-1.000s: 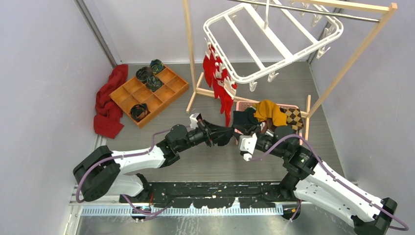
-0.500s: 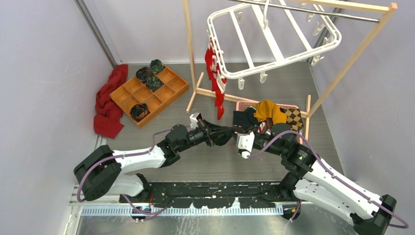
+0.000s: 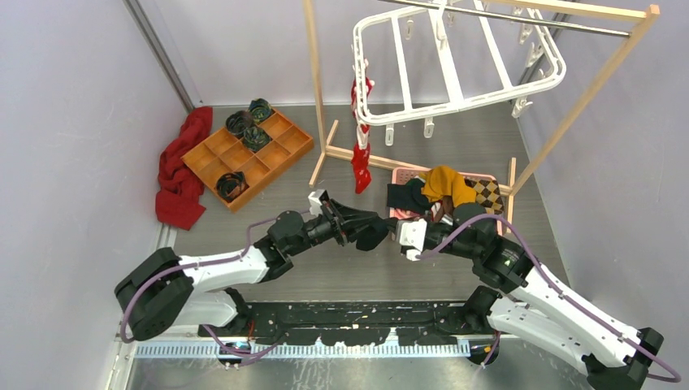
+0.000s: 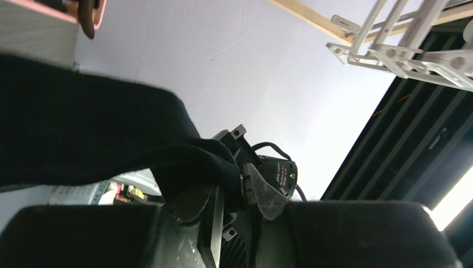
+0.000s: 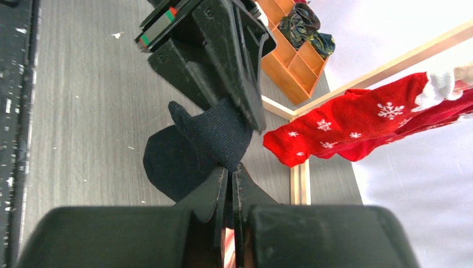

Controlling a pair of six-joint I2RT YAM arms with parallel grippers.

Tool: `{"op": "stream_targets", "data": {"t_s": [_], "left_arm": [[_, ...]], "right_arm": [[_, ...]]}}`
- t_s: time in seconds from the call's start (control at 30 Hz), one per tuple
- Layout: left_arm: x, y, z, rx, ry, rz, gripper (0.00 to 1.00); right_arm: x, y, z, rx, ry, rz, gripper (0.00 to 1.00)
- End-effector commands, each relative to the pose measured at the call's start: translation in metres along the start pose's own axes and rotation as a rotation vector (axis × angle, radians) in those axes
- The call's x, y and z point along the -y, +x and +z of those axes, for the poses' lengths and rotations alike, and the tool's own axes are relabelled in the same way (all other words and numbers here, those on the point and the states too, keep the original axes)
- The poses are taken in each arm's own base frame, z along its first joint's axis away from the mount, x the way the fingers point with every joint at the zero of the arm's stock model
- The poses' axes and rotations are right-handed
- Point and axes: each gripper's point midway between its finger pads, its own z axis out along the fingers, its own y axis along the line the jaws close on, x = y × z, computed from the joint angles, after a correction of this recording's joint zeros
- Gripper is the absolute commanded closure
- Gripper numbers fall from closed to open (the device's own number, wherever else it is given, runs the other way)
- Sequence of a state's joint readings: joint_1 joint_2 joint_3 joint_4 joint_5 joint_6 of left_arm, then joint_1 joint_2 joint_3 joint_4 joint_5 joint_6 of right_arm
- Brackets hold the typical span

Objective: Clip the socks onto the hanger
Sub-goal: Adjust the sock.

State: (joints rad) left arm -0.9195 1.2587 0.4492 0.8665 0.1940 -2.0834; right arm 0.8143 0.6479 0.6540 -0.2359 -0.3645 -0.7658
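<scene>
A black sock (image 3: 373, 237) hangs between my two grippers above the floor. The left gripper (image 3: 361, 227) pinches one edge; in the left wrist view the black sock (image 4: 100, 134) folds down between the narrowly parted fingers of the left gripper (image 4: 242, 195). The right gripper (image 5: 230, 174) is shut on the opposite edge of the black sock (image 5: 215, 131). The white hanger (image 3: 455, 61) hangs from the rod, with a red snowflake sock (image 3: 360, 158) clipped to its left side. More socks, mustard (image 3: 447, 183) and argyle (image 3: 487, 193), lie in a pink basket (image 3: 400, 173).
A wooden rack (image 3: 315, 89) holds the hanger. An orange divided tray (image 3: 272, 150) with dark rolled bundles sits at the left, beside a red cloth (image 3: 180, 175). Grey walls close in on both sides.
The right gripper has closed on the black sock. The hanger has swung round, carrying the red sock back and to the left. The left arm has shifted slightly.
</scene>
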Motion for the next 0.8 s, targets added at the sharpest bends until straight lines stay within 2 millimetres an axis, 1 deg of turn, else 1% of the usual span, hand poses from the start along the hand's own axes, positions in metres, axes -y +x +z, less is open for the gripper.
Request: {"op": "stream_targets", "data": {"t_s": [0.0,0.1,0.13,0.17,0.2,0.23,0.3,0.33,0.4,0.43,0.5,0.6,0.77], "left_arm": [[0.021,-0.003,-0.019,0.009,0.068,0.112,0.77],[0.017,-0.010,-0.034,0.043,0.015,0.227,0.70],[0.022,-0.006,-0.041,0.041,0.009,0.285,0.67],[0.016,-0.010,-0.045,0.050,-0.035,0.356,0.65],[0.021,-0.004,-0.053,0.046,-0.052,0.450,0.61],[0.021,-0.002,-0.061,0.049,-0.086,0.550,0.58],[0.021,0.002,-0.077,0.033,-0.145,0.797,0.56],[0.023,0.006,-0.084,0.008,-0.147,0.921,0.54],[0.021,0.019,-0.097,-0.085,-0.118,1.135,0.47],[0.021,0.023,-0.101,-0.113,-0.092,1.193,0.45],[0.021,0.032,-0.104,-0.163,-0.039,1.271,0.41],[0.025,0.047,-0.104,-0.256,0.037,1.364,0.40],[0.029,0.065,-0.094,-0.351,0.093,1.457,0.39]], "right_arm": [[0.004,-0.033,-0.012,0.078,-0.017,0.090,0.97],[-0.002,-0.032,-0.014,0.070,-0.040,0.167,0.97],[-0.003,-0.031,-0.015,0.066,-0.042,0.203,0.97],[-0.004,-0.030,-0.015,0.064,-0.048,0.237,0.97],[-0.006,-0.030,-0.016,0.064,-0.059,0.270,0.97],[-0.008,-0.031,-0.016,0.067,-0.068,0.311,0.97],[-0.012,-0.034,-0.017,0.075,-0.101,0.380,0.97],[-0.014,-0.036,-0.016,0.080,-0.121,0.414,0.97],[-0.020,-0.038,-0.015,0.084,-0.165,0.461,0.97],[-0.023,-0.038,-0.014,0.075,-0.192,0.486,0.97],[-0.029,-0.037,-0.011,0.047,-0.243,0.534,0.97],[-0.032,-0.042,-0.011,0.069,-0.280,0.552,0.96],[-0.036,-0.039,-0.010,0.055,-0.300,0.597,0.95]]}}
